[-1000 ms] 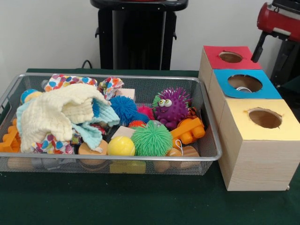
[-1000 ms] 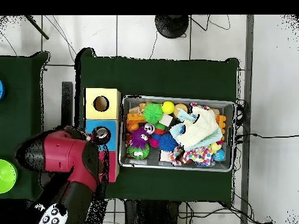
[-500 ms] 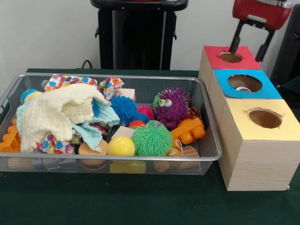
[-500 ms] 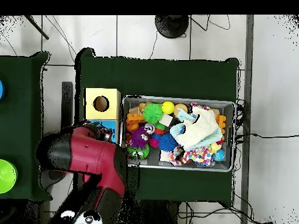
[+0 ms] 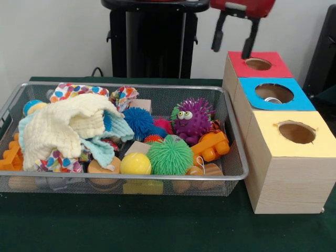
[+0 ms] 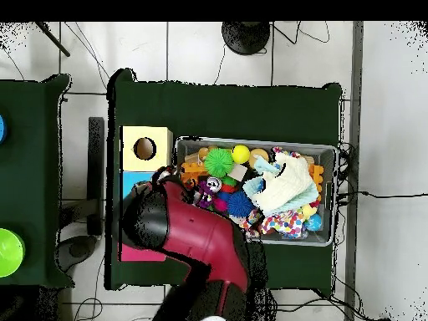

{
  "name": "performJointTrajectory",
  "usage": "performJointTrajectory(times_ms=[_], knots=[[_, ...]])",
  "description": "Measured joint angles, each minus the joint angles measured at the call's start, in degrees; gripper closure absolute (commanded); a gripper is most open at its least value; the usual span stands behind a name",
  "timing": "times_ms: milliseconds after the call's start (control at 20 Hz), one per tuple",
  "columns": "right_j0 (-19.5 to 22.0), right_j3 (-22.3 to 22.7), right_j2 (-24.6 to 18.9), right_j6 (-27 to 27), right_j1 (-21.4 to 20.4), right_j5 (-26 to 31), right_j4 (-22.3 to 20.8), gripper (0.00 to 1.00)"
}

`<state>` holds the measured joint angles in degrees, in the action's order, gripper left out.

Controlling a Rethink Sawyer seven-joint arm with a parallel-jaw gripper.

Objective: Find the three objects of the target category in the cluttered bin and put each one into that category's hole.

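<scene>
Gripper (image 5: 233, 40) released, empty, fingers apart, hanging in free air above the bin's (image 5: 126, 87) far right corner, beside the red-topped box (image 5: 273, 65). Blue hole (image 5: 274, 93) unobstructed, something pale inside. A can's end visible in the bin; cloth (image 5: 63, 128) covers the left half. Overhead, arm (image 6: 196, 242) hides the bin's near corner.

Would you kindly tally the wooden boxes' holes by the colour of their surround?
Red hole: 1
Blue hole: 1
Yellow hole: 1
Total: 3
</scene>
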<state>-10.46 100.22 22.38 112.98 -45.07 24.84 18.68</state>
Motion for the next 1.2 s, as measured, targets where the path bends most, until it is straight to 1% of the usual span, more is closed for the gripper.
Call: performJointTrajectory(times_ms=[250,350,400,450,600,750,900,1100,1200], knots=[[7.0,0.2,-3.1,-0.8,-3.1,0.2,-8.7,0.00],[9.0,0.2,-4.5,-1.4,-3.9,0.3,-10.7,0.00],[12.4,0.1,-7.1,-2.7,-5.0,0.3,-13.2,0.00],[14.5,0.1,-8.9,-3.6,-5.6,0.4,-14.3,0.00],[18.9,0.1,-12.8,-5.8,-6.6,0.4,-15.9,0.00],[24.0,-0.3,-17.6,-8.5,-7.1,0.9,-17.3,0.00],[25.7,-1.1,-19.7,-8.7,-6.6,1.8,-18.2,0.00],[26.2,-1.5,-21.1,-8.7,-6.0,1.9,-18.9,0.00],[26.2,-1.6,-22.4,-8.7,-4.9,1.9,-19.9,0.00]])
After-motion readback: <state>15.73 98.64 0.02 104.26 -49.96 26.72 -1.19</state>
